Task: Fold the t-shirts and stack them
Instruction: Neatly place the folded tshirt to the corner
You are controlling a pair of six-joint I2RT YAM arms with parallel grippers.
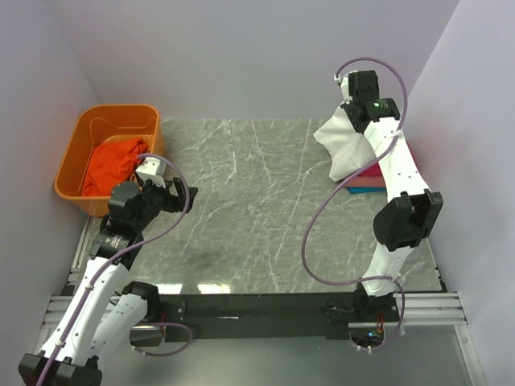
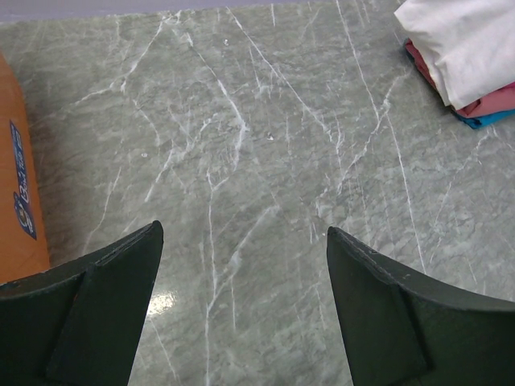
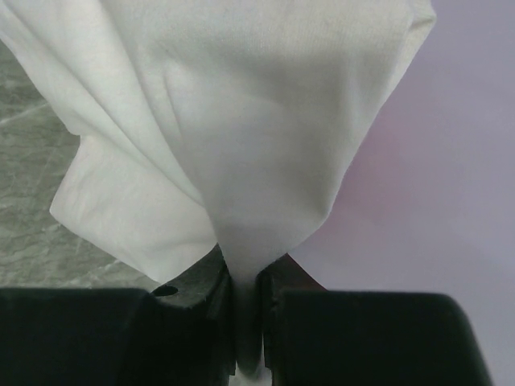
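Hanging from the right gripper [image 3: 247, 297], the white shirt [image 1: 348, 151] is pinched by a narrow fold of cloth between nearly closed jaws. Its lower part rests on the stack [image 1: 372, 180] of pink and blue shirts at the far right of the table [image 1: 241, 209]. That hold suits a placing step, I judge: a grip on one edge lets the cloth drape down and settle onto the pile rather than bunch beside it (the red print shows in no view). The right arm stands tall, with its elbow near the table's right edge and its wrist raised above the stack, close to the right wall [image 1: 475, 121].

An orange-red shirt [image 1: 113, 165] lies crumpled in the basket [image 1: 79, 133] at the far left, not yet folded. The left gripper [image 2: 244, 233] hangs just beside that basket with its jaws spread wide and nothing between them, only bare table below. Its arm is bent low and leans left, which looks like readiness to reach for the next shirt.
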